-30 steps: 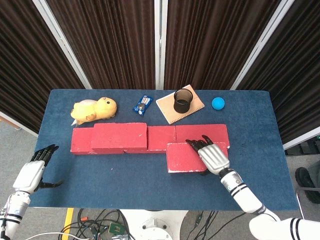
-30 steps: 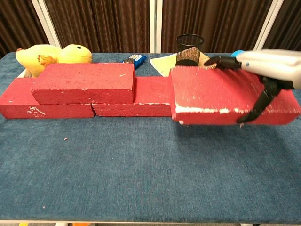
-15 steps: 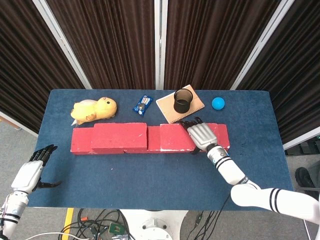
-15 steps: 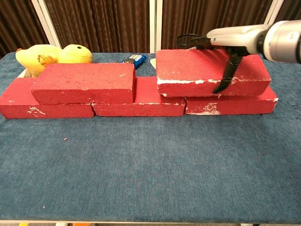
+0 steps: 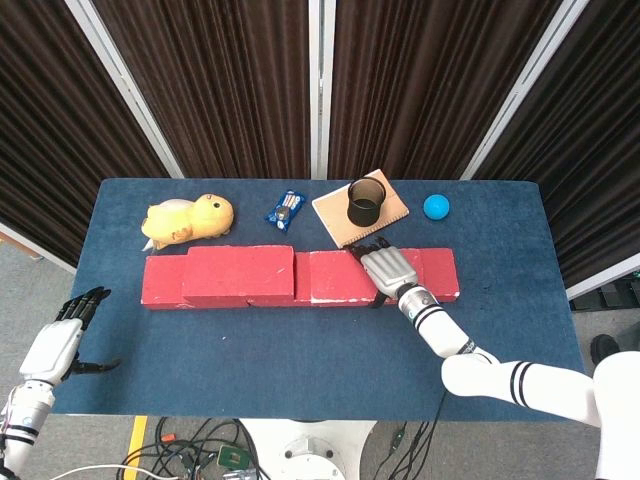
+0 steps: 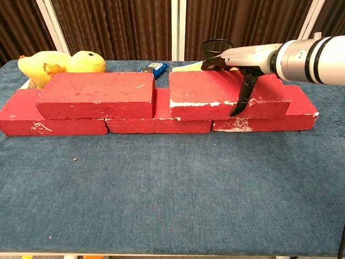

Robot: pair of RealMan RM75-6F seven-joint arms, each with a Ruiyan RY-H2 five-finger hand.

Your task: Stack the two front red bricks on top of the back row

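Along the table's far half runs the back row of red bricks (image 5: 440,272) (image 6: 159,125). One red brick (image 5: 238,272) (image 6: 97,94) lies on top of the row's left part. A second red brick (image 5: 335,275) (image 6: 205,89) lies on the row right of the middle, a narrow gap away from the first. My right hand (image 5: 388,268) (image 6: 243,58) grips this second brick, with fingers over its top and back edge and the thumb (image 6: 241,100) down its front face. My left hand (image 5: 60,345) hangs open off the table's front left corner, holding nothing.
Behind the row, from left to right, are a yellow duck toy (image 5: 188,220) (image 6: 59,63), a blue packet (image 5: 285,209) (image 6: 152,67), a black mesh cup (image 5: 366,202) (image 6: 217,54) on a tan board (image 5: 340,222) and a blue ball (image 5: 435,206). Blue cloth (image 5: 300,350) (image 6: 161,189) covers the table.
My right hand carried the raised front brick over the back row, then shifted it down and left toward the other stacked brick. The left hand barely moved.
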